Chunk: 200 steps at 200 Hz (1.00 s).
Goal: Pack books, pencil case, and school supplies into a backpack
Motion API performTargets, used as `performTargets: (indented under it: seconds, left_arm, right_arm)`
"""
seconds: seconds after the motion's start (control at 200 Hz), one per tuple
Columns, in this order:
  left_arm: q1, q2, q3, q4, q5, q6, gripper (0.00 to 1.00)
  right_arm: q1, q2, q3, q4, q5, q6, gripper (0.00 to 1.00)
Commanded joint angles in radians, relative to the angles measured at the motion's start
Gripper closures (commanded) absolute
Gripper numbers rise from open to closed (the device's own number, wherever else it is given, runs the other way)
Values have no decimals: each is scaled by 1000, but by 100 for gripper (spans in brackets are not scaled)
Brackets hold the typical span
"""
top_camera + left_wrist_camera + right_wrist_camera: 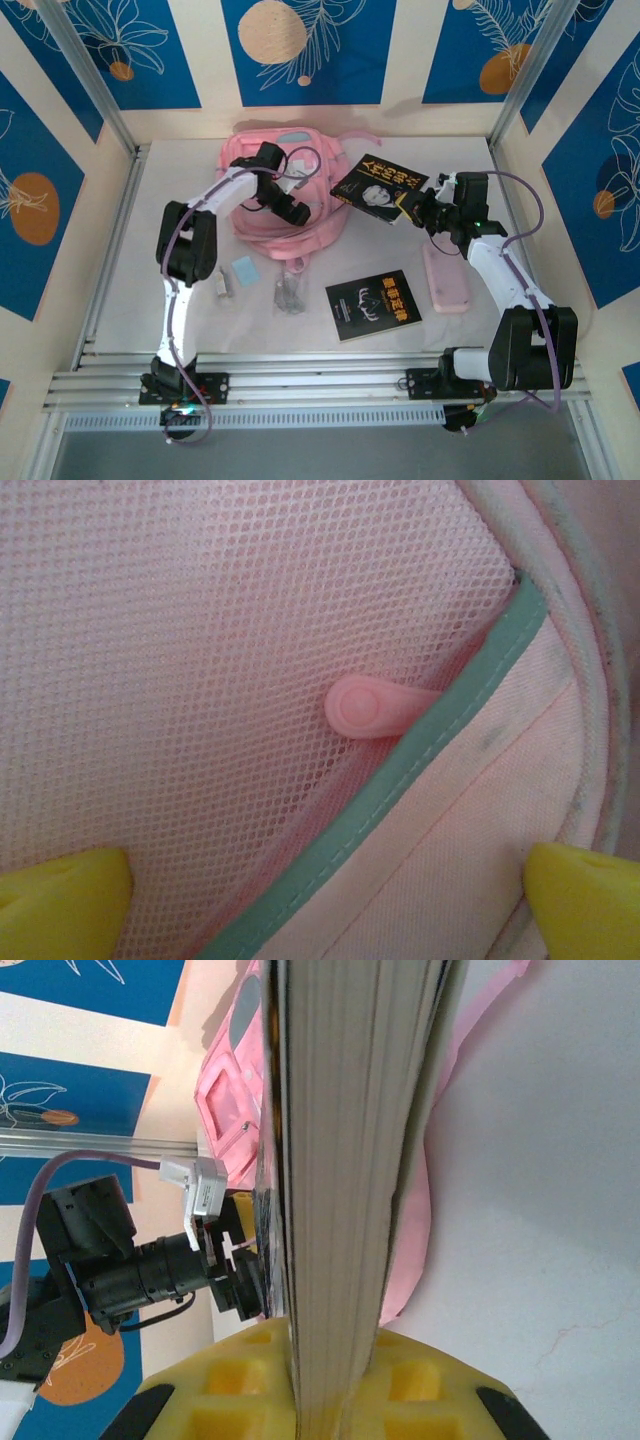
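Black book (378, 188): your right gripper (413, 207) clamps its end, long axis towards backpack (318, 232); left gripper (320, 905) spread, empty.

The backpack (262, 228) is pink, its fine mesh panel (200, 630) pink too, edged in teal-green trim (400, 780). The face book (378, 187) and the emblem book (373, 304) are black with gold lettering. The pencil case (445, 280) is pale pink, the square (244, 268) light blue, the walls (205, 60) cream with blue panels, white leaf outlines and orange circles.
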Motion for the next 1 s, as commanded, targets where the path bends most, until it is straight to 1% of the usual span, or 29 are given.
performTargets:
  seconds: [0.0, 0.135, 0.26, 0.56, 0.645, 0.7, 0.72, 0.75, 0.785, 0.83, 0.87, 0.905, 0.945, 0.995]
  left_arm:
    - [-21, 19, 19, -181, 174, -9, 0]
    - [-61, -78, -9, -116, 95, -44, 0]
    - [-98, -91, -38, -74, -6, -29, 0]
    - [-108, 68, -94, -65, -218, 5, 0]
    - [-104, 122, -37, -110, -259, 1, 0]
    - [-95, 156, 10, -148, -255, -2, 1]
    - [-92, 170, 30, -166, -244, -3, 3]
    - [-87, 187, 54, -187, -226, -4, 9]
    - [-83, 202, 74, -207, -207, -7, 19]
    - [-83, 207, 77, -216, -186, -8, 36]
    - [-84, 205, 71, -217, -164, -10, 48]
    - [-85, 201, 61, -212, -141, -12, 54]
    - [-85, 199, 55, -210, -115, -16, 59]
    - [-85, 201, 50, -209, -94, -21, 69]
  right_arm:
    - [-5, -9, 15, 44, -55, -11, 100]
    - [-6, -3, 8, 53, -51, -6, 100]
    - [-6, 4, -2, 64, -55, 1, 100]
    - [-19, -4, -37, 61, -61, -7, 100]
    - [-27, -7, -40, 60, -65, -6, 100]
    - [-29, -9, -41, 62, -69, -4, 100]
    - [-30, -10, -42, 64, -70, -3, 100]
    - [-31, -13, -43, 63, -70, -2, 100]
    - [-34, -17, -44, 62, -70, -1, 100]
    - [-40, -26, -47, 59, -67, 2, 100]
    - [-46, -37, -52, 58, -64, 5, 100]
    - [-54, -46, -57, 58, -62, 8, 100]
    - [-62, -56, -65, 59, -60, 12, 100]
    - [-73, -68, -71, 61, -60, 19, 100]
